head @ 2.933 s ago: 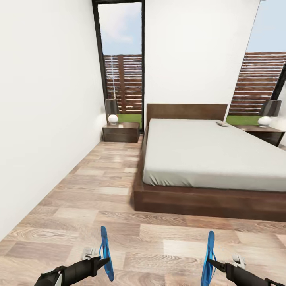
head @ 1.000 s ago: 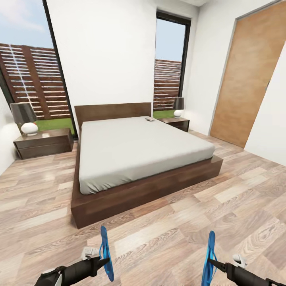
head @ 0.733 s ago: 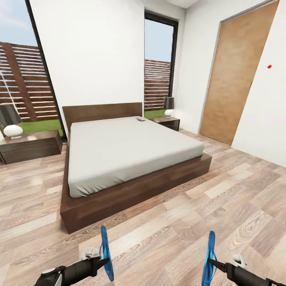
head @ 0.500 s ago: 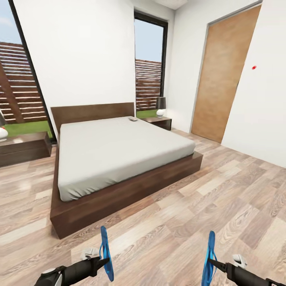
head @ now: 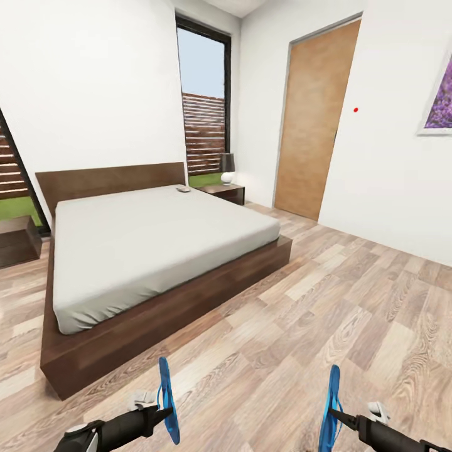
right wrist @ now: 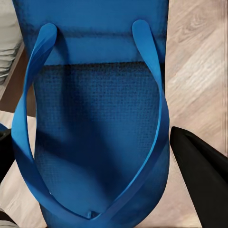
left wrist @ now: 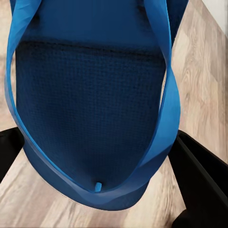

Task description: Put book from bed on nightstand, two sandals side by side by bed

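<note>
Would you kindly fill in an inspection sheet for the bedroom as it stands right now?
Surface: wood-plank floor, bare beside the bed.
Job's things: book on the mattress near the headboard; one blue sandal in the left hand, the other sandal in the right hand, both held on edge above the floor.
Clutter: nothing seen.
Hands: each shut on its sandal.
Cables: nothing seen.
Surroundings: far nightstand with lamp, wooden door, framed picture.
</note>
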